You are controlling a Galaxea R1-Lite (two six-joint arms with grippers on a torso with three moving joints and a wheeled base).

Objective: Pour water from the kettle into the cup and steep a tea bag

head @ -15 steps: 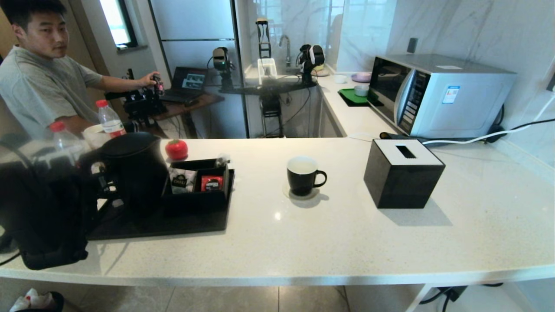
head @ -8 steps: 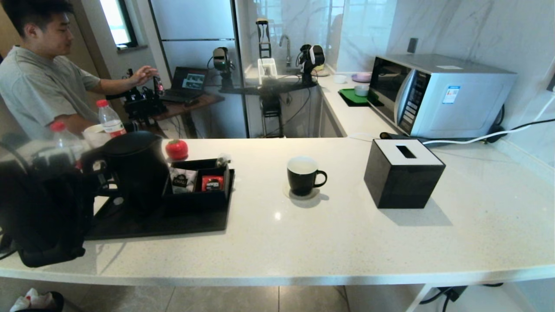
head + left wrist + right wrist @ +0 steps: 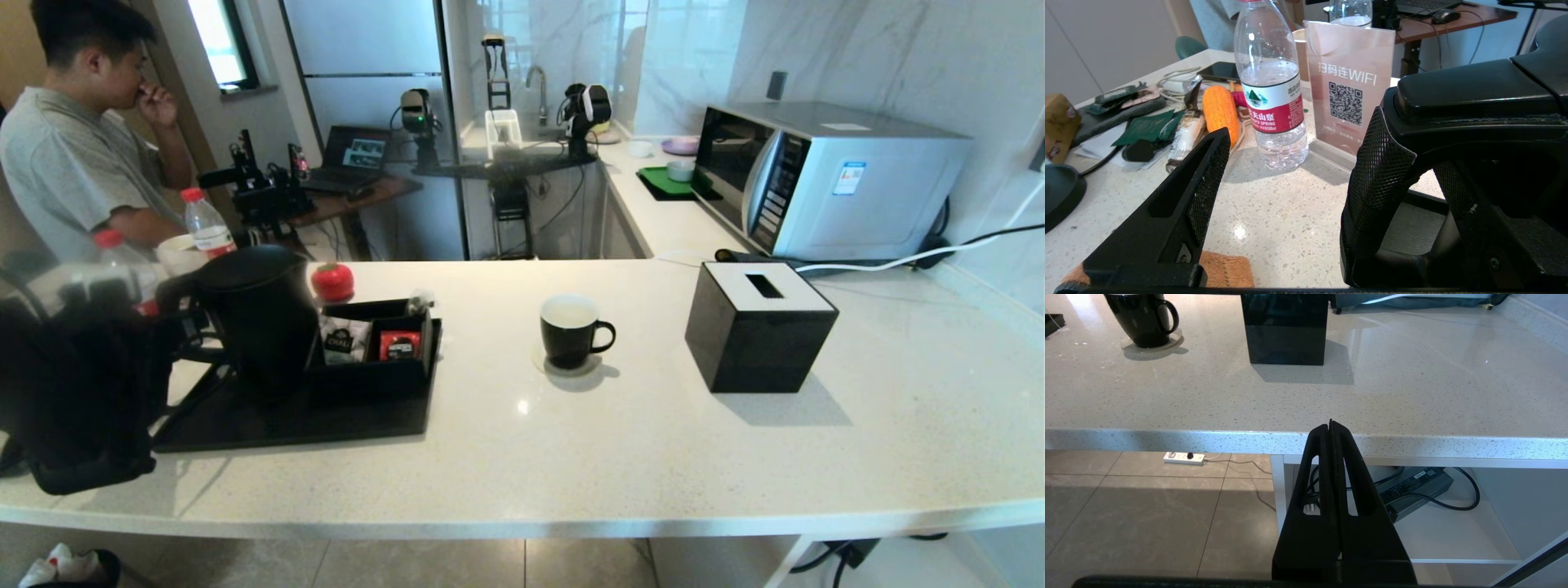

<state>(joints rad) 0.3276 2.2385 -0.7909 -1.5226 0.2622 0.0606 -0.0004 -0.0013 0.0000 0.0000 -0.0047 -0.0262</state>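
The matte black kettle (image 3: 255, 314) stands on the black tray (image 3: 351, 420) at the left. My left gripper (image 3: 181, 331) sits by its loop handle. In the left wrist view the left gripper (image 3: 1298, 163) is open with the kettle's handle between the fingers. The kettle handle (image 3: 1474, 90) lies just inside the right finger (image 3: 1378, 183). The black cup (image 3: 569, 329) with a white inside stands on a coaster at mid-counter, also seen as the cup (image 3: 1143, 318). A tiny pale tea bag (image 3: 420, 303) rests on the organizer's back corner. My right gripper (image 3: 1330, 425) is shut and empty, below the counter's front edge.
A black organizer (image 3: 371, 347) on the tray holds a white sachet and a red sachet. A black tissue box (image 3: 759, 327) stands right of the cup, with a microwave (image 3: 824, 180) behind it. Water bottle (image 3: 1271, 94), WiFi sign (image 3: 1349, 81) and clutter lie beyond the left gripper. A person sits at far left.
My left arm has drawn slightly leftward, away from the kettle. The kettle and cup stay put. The person has raised his hand to his face.
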